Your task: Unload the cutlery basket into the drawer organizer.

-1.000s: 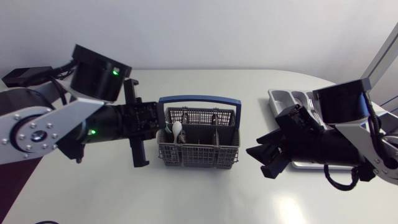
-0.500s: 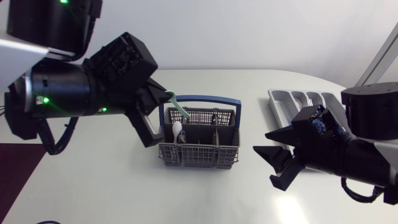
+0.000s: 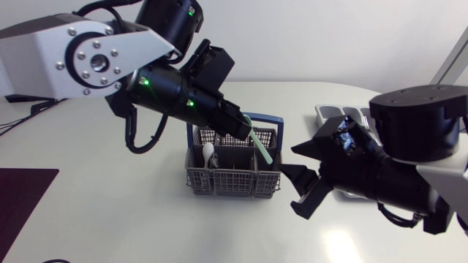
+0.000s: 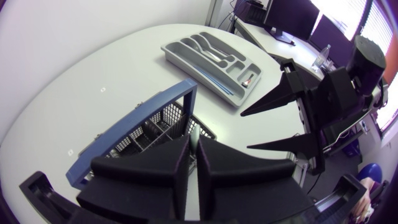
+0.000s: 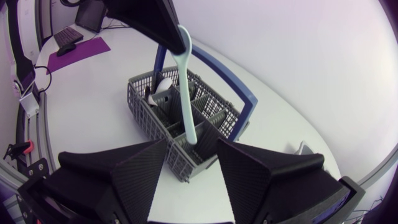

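Held aloft over the grey cutlery basket point(image 3: 219, 183) on the white bench point(image 3: 110, 212): a pale green utensil point(image 3: 259, 146), pinched near its upper end by the left gripper point(image 3: 245, 133). Fingers closed flat on the handle, lower end slanting down above the basket's right-hand compartments (kind of utensil impossible to tell). Just beside the basket, fingers spread wide with nothing between them: the right gripper point(image 3: 295, 179). Standing in a left compartment, a white spoon point(image 3: 208, 152). Farther right, partly behind the right arm, the grey drawer organizer point(image 3: 329, 113), some cutlery lying in its slots.
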You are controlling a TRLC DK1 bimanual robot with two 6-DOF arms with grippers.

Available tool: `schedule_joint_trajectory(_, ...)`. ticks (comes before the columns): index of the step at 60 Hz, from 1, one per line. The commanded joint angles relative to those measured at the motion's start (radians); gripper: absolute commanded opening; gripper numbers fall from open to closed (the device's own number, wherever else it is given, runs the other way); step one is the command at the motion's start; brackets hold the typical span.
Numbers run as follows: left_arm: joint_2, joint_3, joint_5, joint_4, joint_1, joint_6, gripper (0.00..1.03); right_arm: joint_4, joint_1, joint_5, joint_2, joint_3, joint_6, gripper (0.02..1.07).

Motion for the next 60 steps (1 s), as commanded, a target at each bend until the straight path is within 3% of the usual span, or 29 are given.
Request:
schedule_joint_trajectory(1, 0.046, 0.048, 0.036, -0.018, 0.015, -0.078, 0.04, 0.049, 0.026, 0.028, 0.050, 0.038, -0.009, 0.62)
schedule_joint_trajectory(15, 0.050, 0.064, 0.083, -0.014, 0.039, -0.119, 0.04, 0.258, 0.079, 0.115, 0.116, -0.007, -0.072, 0.62)
schedule_joint_trajectory(19, 0.063, 0.074, 0.137, -0.013, 0.068, -0.141, 0.04, 0.306, 0.079, 0.122, 0.136, -0.011, -0.087, 0.61)
schedule_joint_trajectory(30, 0.081, 0.077, 0.195, -0.013, 0.090, -0.156, 0.04, 0.370, 0.082, 0.149, 0.201, -0.008, -0.116, 0.60)
schedule_joint_trajectory(36, 0.090, 0.078, 0.220, -0.014, 0.091, -0.162, 0.04, 0.396, 0.087, 0.168, 0.219, -0.005, -0.132, 0.52)
schedule_joint_trajectory(43, 0.098, 0.078, 0.231, -0.018, 0.091, -0.164, 0.04, 0.404, 0.087, 0.177, 0.236, 0.004, -0.144, 0.52)
schedule_joint_trajectory(60, 0.106, 0.080, 0.246, -0.030, 0.096, -0.168, 0.04, 0.421, 0.102, 0.198, 0.259, 0.019, -0.169, 0.22)
